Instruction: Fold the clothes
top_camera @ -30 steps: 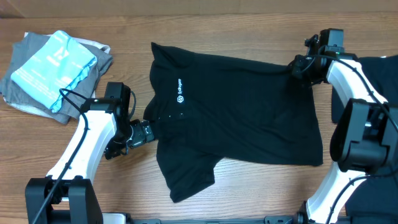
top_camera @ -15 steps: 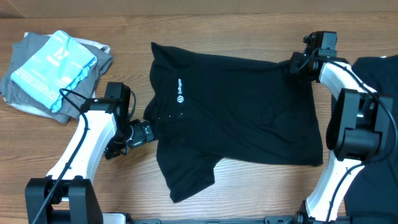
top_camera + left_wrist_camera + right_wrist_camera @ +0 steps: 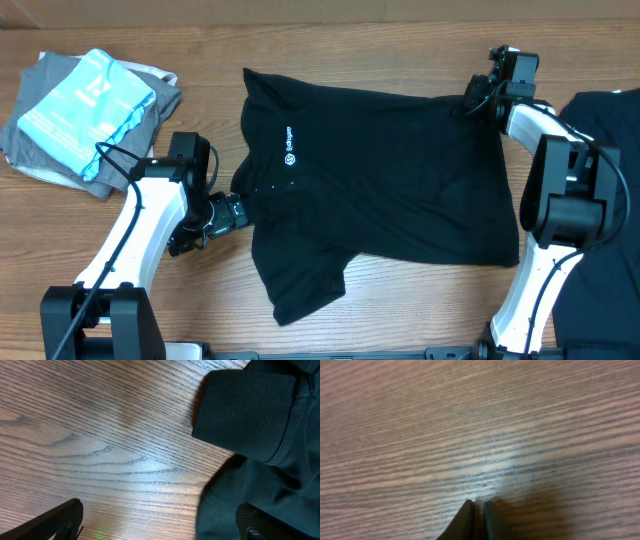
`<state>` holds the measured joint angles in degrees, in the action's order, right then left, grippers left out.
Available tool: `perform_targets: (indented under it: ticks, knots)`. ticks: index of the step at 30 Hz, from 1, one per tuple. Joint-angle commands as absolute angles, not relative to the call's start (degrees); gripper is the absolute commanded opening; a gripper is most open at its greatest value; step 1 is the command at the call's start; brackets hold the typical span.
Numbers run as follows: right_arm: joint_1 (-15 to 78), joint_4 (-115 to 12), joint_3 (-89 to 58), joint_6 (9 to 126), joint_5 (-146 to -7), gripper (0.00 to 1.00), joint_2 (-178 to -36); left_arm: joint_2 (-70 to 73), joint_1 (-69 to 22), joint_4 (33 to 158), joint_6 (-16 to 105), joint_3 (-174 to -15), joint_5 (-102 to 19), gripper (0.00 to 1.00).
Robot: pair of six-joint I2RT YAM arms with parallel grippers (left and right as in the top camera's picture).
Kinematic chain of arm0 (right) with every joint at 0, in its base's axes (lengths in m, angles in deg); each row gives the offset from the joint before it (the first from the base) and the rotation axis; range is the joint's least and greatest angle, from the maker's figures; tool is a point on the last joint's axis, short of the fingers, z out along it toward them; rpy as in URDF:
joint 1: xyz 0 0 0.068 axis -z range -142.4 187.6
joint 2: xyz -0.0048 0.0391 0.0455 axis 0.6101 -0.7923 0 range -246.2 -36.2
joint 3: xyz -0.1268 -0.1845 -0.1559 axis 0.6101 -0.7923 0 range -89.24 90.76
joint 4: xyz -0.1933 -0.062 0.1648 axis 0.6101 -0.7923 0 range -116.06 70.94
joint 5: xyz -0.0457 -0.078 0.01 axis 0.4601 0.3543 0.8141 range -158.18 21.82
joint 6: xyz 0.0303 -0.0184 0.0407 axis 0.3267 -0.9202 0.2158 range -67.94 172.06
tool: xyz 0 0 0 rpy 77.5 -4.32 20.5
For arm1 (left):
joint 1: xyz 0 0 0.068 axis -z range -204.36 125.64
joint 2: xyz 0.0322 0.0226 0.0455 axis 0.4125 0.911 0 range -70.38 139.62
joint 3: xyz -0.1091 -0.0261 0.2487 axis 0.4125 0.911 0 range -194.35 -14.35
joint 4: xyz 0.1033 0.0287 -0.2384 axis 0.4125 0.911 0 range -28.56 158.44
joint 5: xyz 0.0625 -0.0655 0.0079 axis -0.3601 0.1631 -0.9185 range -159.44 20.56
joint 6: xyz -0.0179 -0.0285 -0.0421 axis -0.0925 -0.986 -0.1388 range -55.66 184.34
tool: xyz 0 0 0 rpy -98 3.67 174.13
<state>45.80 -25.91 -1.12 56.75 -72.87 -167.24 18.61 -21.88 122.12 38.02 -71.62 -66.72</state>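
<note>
A black T-shirt (image 3: 380,180) with small white lettering (image 3: 288,144) lies spread across the table, one sleeve (image 3: 300,280) pointing to the near edge. My left gripper (image 3: 235,212) is open at the shirt's left edge. In the left wrist view (image 3: 160,527) one of its fingers (image 3: 55,520) is over bare wood and the other is over the black cloth (image 3: 250,440). My right gripper (image 3: 472,100) is at the shirt's far right corner. Its fingertips (image 3: 479,510) are nearly closed with no cloth between them, over bare wood.
A pile of grey garments topped by a light blue one (image 3: 85,105) sits at the far left. Another black garment (image 3: 605,120) lies at the right edge behind my right arm (image 3: 560,190). Wooden tabletop (image 3: 400,310) shows along the near side.
My right gripper has shifted slightly toward the far edge at the shirt's corner and its arm has swung in. The left arm and the shirt's body have not moved.
</note>
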Motion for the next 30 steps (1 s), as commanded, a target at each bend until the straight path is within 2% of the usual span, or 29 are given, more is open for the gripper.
perform_targets:
  ticks: [1, 7, 9, 12, 17, 21, 27, 30]
  knots:
    - [46.37, -29.98, 5.55, 58.17, -75.67, 0.15, -167.90, 18.07, -22.10, 122.25, 39.09, -72.30, -67.53, 1.00]
    - [48.36, -50.94, 23.99, 58.32, -80.72, 0.38, -167.55, 18.07, -22.10, 122.23, 39.09, -72.32, -67.53, 1.00]
    - [49.08, -59.77, 30.68, 58.32, -80.83, 0.51, -167.55, 18.07, -22.10, 122.23, 39.09, -72.32, -67.53, 1.00]
    - [50.15, -74.06, 38.90, 58.30, -81.35, 0.57, -167.55, 18.07, -22.10, 122.23, 39.09, -72.32, -67.53, 1.00]
    - [52.27, -91.77, 41.54, 58.52, -81.37, 0.54, -167.68, 18.07, -22.10, 122.23, 39.09, -72.30, -67.53, 1.00]
    - [53.13, -100.01, 37.76, 57.82, -81.37, 0.50, -167.92, 18.07, -22.10, 122.23, 39.09, -72.32, -67.53, 1.00]
    - [53.21, -97.93, 29.19, 57.43, -83.06, 0.39, -167.97, 18.07, -22.10, 122.23, 39.09, -72.32, -67.53, 1.00]
    - [53.21, -95.02, 25.11, 56.11, -86.22, 0.38, -167.99, 18.07, -22.10, 122.25, 39.09, -72.32, -67.53, 1.00]
